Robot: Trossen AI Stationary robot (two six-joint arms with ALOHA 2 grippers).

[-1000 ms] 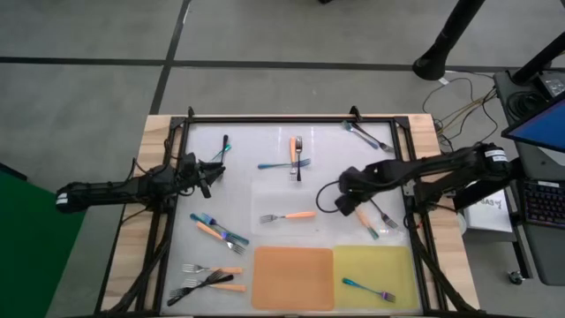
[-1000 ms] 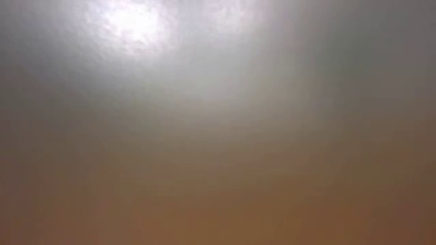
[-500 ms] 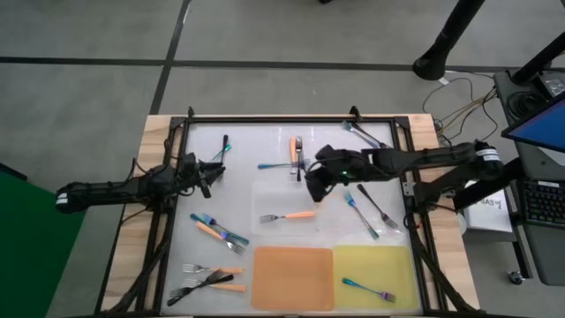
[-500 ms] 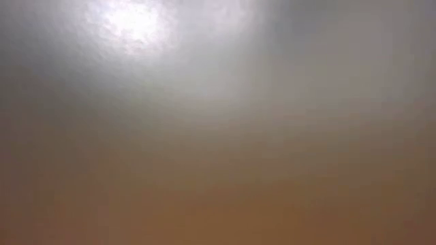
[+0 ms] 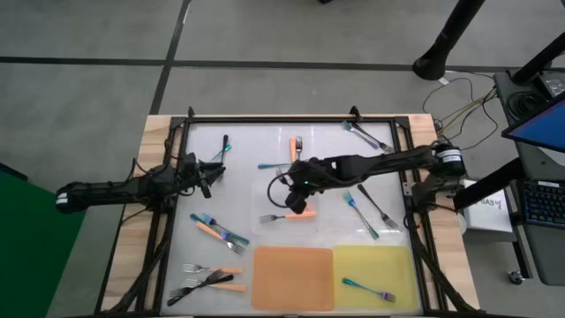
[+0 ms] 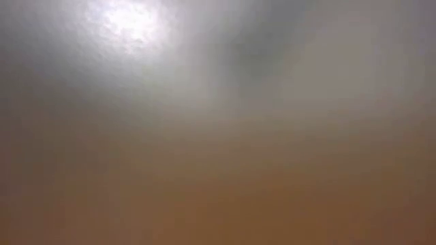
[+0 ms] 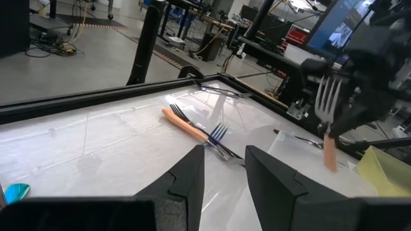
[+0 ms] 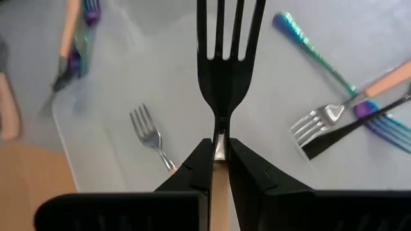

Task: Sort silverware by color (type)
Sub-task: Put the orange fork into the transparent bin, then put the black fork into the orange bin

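My right gripper (image 5: 301, 196) hangs over the middle of the table, shut on an orange-handled silver fork (image 7: 328, 119). Right below it another orange-handled fork (image 5: 275, 217) lies flat. Further forks lie scattered: an orange-handled and a black one (image 5: 296, 144) at the far middle, iridescent and black ones (image 5: 369, 210) on the right, mixed groups at the near left (image 5: 221, 232) (image 5: 210, 279). One iridescent fork (image 5: 369, 290) lies on the yellow mat (image 5: 388, 261). My left gripper (image 5: 214, 168) waits open at the left side. My right gripper pinches the fork's neck (image 8: 219, 142), between tines and handle, between its two fingertips. The fingers slant down from the table's right side and lie across the fork. The fork stands roughly upright, tines up (image 7: 327, 96), orange handle (image 7: 330, 154) hanging down, lifted clear of the table.
An orange mat (image 5: 293, 276) lies beside the yellow one at the near edge. A black frame (image 5: 291, 118) runs round the white table top. The low view shows only a blur.
My right gripper has travelled from the table's right side toward its left edge, carrying the orange-handled fork and rising a little. It has rolled on the way and now hangs above the fork in the table's middle.
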